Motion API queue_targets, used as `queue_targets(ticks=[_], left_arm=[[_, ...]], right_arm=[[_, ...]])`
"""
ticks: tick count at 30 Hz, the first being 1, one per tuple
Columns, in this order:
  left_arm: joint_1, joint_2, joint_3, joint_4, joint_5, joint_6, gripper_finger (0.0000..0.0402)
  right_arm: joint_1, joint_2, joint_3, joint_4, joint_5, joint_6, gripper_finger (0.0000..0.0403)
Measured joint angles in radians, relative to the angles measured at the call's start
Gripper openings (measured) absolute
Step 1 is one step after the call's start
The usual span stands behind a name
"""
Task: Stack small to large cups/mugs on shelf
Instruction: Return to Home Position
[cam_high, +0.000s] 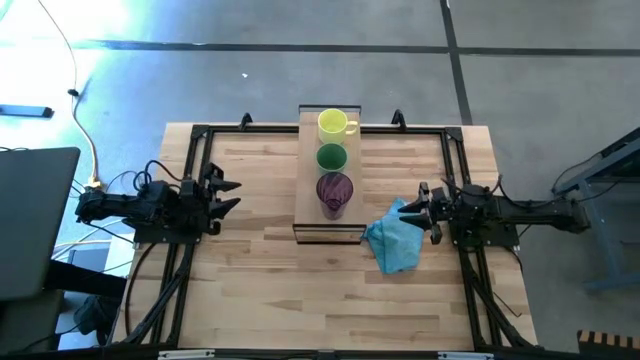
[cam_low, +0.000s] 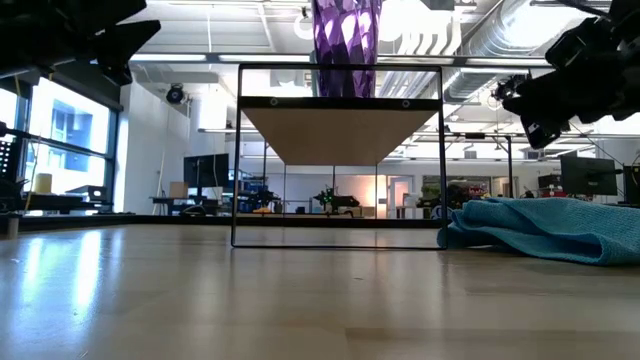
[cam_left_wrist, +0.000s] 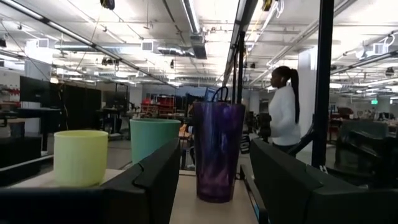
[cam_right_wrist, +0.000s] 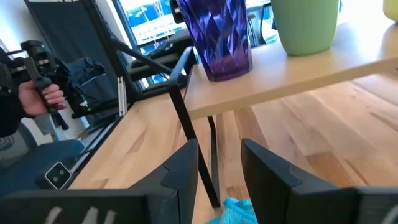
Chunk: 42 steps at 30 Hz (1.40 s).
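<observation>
Both arms are waiting at the table's sides, carrying nothing, since the placing looks finished: the left gripper (cam_high: 236, 194) is sitting with fingers partly open, and the right gripper (cam_high: 412, 210) is sitting narrower still just beside the blue cloth (cam_high: 395, 243). On the shelf (cam_high: 330, 230) between them the purple tumbler (cam_high: 334, 192) is standing nearest, the green cup (cam_high: 332, 157) behind it, the yellow mug (cam_high: 332, 124) farthest, lining up in a row rather than nesting

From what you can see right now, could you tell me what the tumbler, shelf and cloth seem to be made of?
Tumbler: translucent purple plastic or glass; light shows through its faceted wall. Shelf: pale matte wood-look board on a thin dark frame, probably metal. Cloth: soft blue fabric, lying in crumpled folds.
</observation>
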Motion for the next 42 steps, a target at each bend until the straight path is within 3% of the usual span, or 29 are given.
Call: queue_targets(ticks=[11,42], left_arm=[[0.000,0.000,0.000,0.001,0.000,0.000,0.0184],[0.000,0.000,0.000,-0.007,0.000,0.002,0.0184]], right_arm=[[0.000,0.053,0.000,-0.001,0.000,0.037,0.0115],[0.001,0.055,0.001,-0.003,0.010,-0.047,0.0115]])
